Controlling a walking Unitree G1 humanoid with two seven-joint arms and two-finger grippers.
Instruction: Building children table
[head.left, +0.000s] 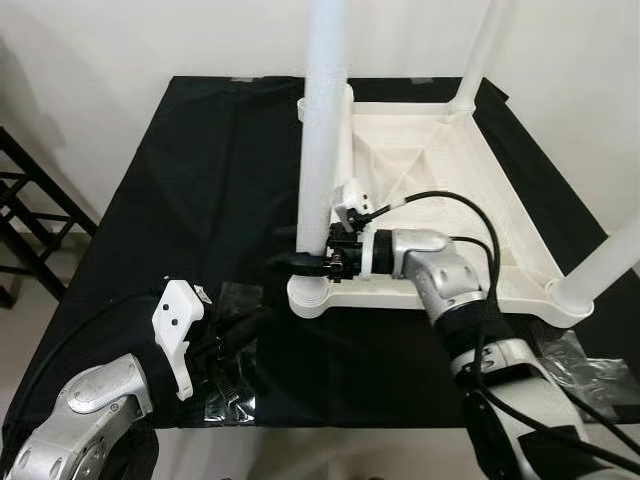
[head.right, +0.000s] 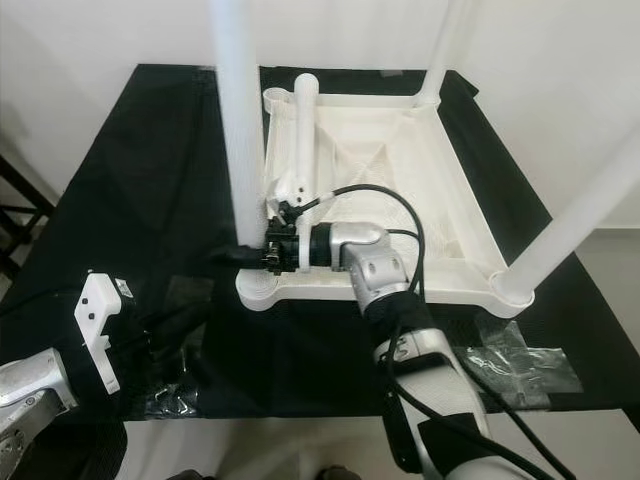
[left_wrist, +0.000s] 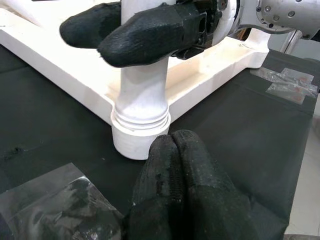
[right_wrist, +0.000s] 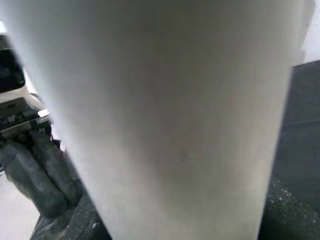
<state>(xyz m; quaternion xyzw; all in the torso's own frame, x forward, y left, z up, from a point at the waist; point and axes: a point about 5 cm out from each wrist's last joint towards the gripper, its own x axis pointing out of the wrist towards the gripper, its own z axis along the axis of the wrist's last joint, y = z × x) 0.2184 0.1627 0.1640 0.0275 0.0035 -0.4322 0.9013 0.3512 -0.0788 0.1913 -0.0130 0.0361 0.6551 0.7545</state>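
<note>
Black cloth (head.left: 200, 160) on table; right gripper (head.left: 300, 262) pinching table leg (head.left: 322, 130); left gripper (left_wrist: 177, 170) pressed together

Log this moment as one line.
right gripper: shut on upright white plastic table leg | left gripper: shut, idle | upturned white tabletop

one tabletop (head.left: 470, 190), four legs (head.left: 322, 130), two claws (head.left: 285, 263)
</note>
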